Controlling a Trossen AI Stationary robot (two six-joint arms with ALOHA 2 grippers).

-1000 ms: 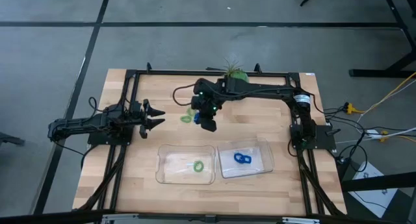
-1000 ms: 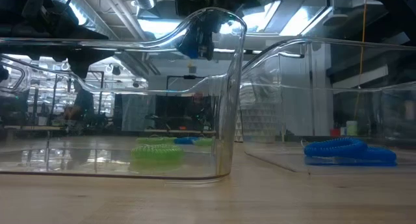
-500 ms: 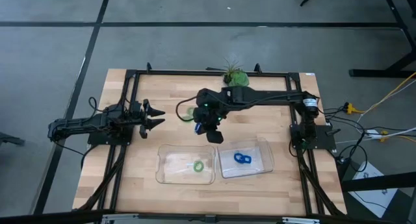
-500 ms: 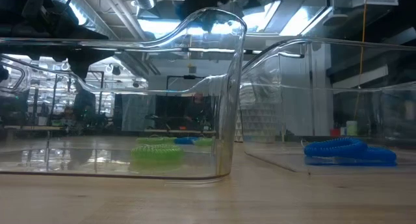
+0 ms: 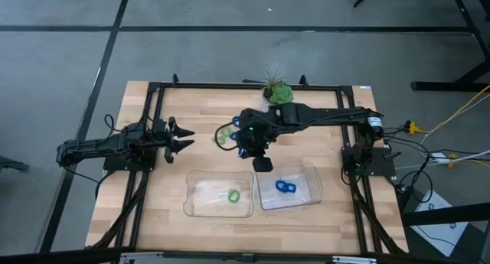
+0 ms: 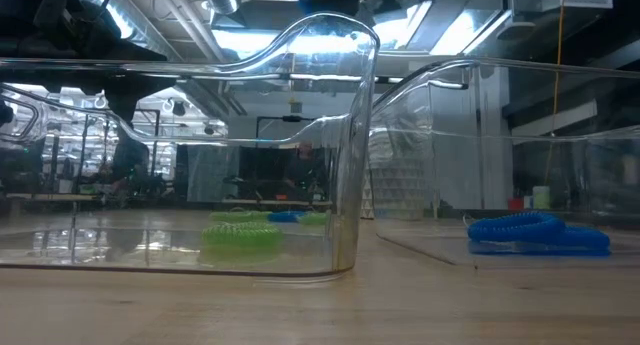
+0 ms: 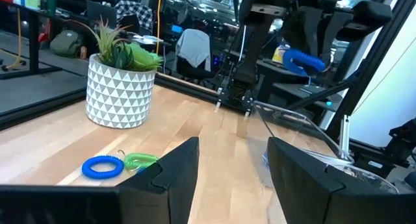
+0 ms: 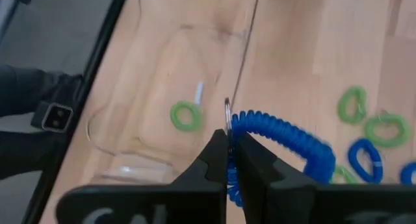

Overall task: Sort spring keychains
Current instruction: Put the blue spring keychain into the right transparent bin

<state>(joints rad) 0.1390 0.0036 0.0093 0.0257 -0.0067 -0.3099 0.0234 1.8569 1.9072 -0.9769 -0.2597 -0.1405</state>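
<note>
1. Your right gripper [image 8: 227, 164] is clamped on a blue spring keychain [image 8: 286, 141]; in the right wrist view the coil shows at frame centre, trailing off toward the right edge.
2. In the high view the right gripper [image 5: 262, 164] sits at mid-frame, between the two clear trays and just above their upper edges.
3. The left clear tray [image 5: 200, 206], lower centre of the high view, holds one green keychain [image 5: 233, 195].
4. The right clear tray [image 5: 310, 195] beside it holds blue keychains [image 5: 285, 187].
5. Loose keychains [image 5: 223, 136], green and blue, lie on the table [image 5: 168, 180] just left of the right arm's wrist, at mid-frame in the high view.
6. Your left gripper [image 5: 184, 138] waits at centre left of the high view, well apart from the trays, fingers spread apart.
7. A potted plant [image 5: 277, 88] stands at the upper centre edge of the table.
</note>
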